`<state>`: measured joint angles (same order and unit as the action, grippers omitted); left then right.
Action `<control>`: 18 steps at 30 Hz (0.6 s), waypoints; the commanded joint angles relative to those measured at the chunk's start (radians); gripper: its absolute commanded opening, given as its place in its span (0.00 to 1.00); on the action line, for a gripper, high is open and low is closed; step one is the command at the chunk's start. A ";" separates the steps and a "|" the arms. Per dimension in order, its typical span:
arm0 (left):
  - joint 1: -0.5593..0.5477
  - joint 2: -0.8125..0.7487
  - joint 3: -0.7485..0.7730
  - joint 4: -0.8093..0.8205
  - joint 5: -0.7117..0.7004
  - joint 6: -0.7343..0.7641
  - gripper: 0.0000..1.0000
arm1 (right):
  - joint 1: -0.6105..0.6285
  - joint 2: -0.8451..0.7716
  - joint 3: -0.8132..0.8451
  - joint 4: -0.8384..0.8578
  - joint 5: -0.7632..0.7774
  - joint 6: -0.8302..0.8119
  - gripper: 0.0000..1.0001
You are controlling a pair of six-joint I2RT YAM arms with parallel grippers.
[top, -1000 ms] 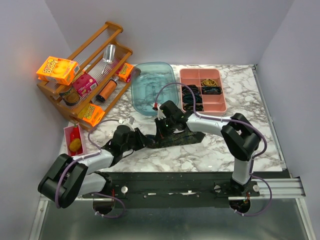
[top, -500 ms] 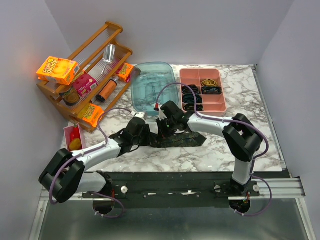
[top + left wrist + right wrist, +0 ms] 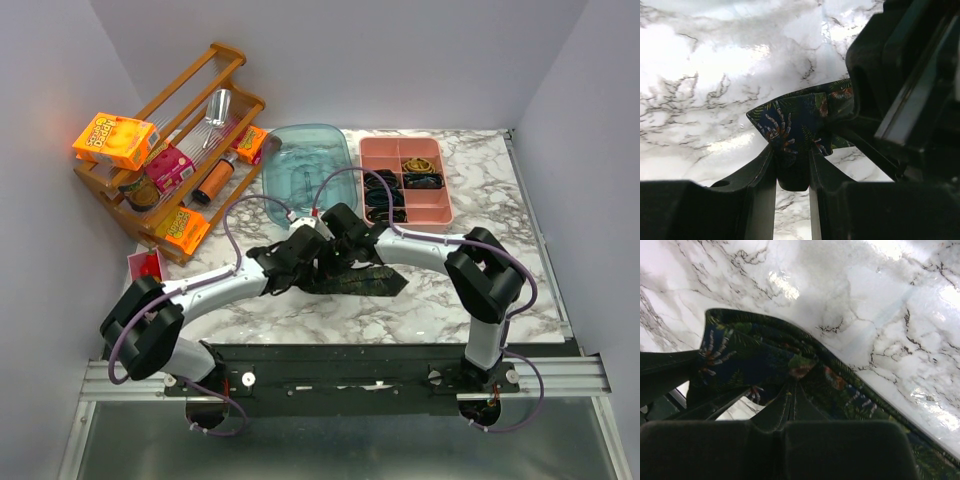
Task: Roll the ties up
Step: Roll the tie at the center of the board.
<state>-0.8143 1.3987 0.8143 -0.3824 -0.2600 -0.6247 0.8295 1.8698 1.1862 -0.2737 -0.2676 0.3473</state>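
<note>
One of the ties (image 3: 375, 281), dark with a leafy multicoloured print, lies flat on the marble table (image 3: 480, 170) in front of the arms, its left end raised. My left gripper (image 3: 312, 262) is shut on a folded bunch of that end; the left wrist view shows the tie (image 3: 785, 120) pinched between the left gripper (image 3: 792, 155) fingers. My right gripper (image 3: 335, 258) sits right beside it, almost touching. In the right wrist view the right gripper (image 3: 794, 402) is shut on the tie (image 3: 760, 357), which trails away to the lower right.
A teal tub (image 3: 305, 175) and a pink compartment tray (image 3: 433, 212) holding dark rolled items stand behind the grippers. A wooden rack (image 3: 228, 55) with boxes and cans fills the back left. A small pink container (image 3: 145, 265) sits by the left edge.
My left arm has turned its gripper and raised it slightly, keeping the tie's left end beside the right gripper. The right gripper has hardly moved.
</note>
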 commanded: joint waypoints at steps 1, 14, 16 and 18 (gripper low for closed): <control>-0.042 0.046 0.074 -0.114 -0.186 0.002 0.00 | 0.007 -0.011 -0.016 -0.030 -0.007 0.005 0.01; -0.108 0.052 0.080 -0.081 -0.252 -0.026 0.00 | 0.007 0.020 -0.019 0.039 -0.077 0.059 0.01; -0.109 0.042 0.074 -0.076 -0.265 -0.029 0.00 | 0.007 0.025 -0.022 0.051 -0.094 0.073 0.01; -0.109 0.026 0.065 -0.072 -0.269 -0.030 0.00 | 0.007 0.028 -0.030 0.070 -0.101 0.088 0.01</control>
<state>-0.9134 1.4502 0.8898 -0.4736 -0.4644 -0.6388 0.8303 1.8721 1.1774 -0.2543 -0.3233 0.3965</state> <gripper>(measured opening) 0.345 0.015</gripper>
